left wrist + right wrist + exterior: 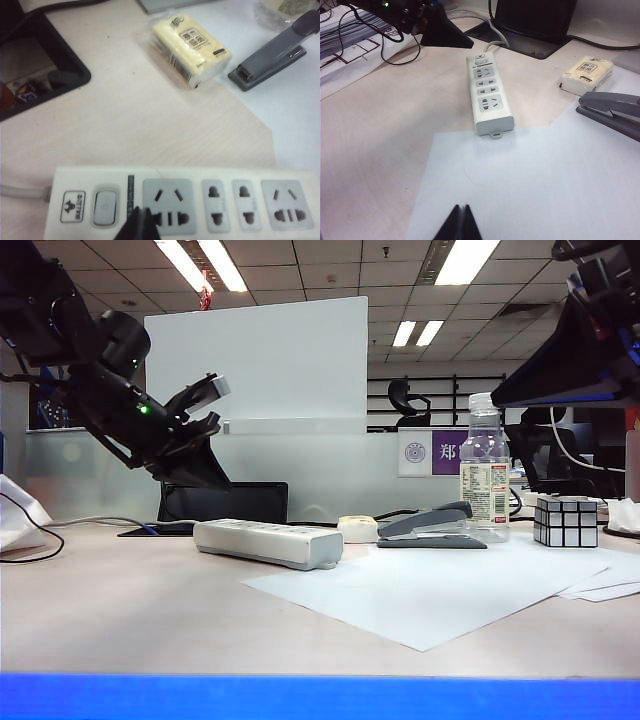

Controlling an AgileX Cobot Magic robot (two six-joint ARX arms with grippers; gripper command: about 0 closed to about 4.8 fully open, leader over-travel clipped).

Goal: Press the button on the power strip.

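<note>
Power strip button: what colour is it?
Light grey, set in the off-white power strip; the button shows best in the left wrist view, beside the left hand.

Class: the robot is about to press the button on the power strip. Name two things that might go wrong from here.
1. The left gripper, shut, hangs above the power strip beside the button, nearer the first socket; it may poke that instead.
2. The strip lies loose on the table; an off-centre push may slide it.
</note>
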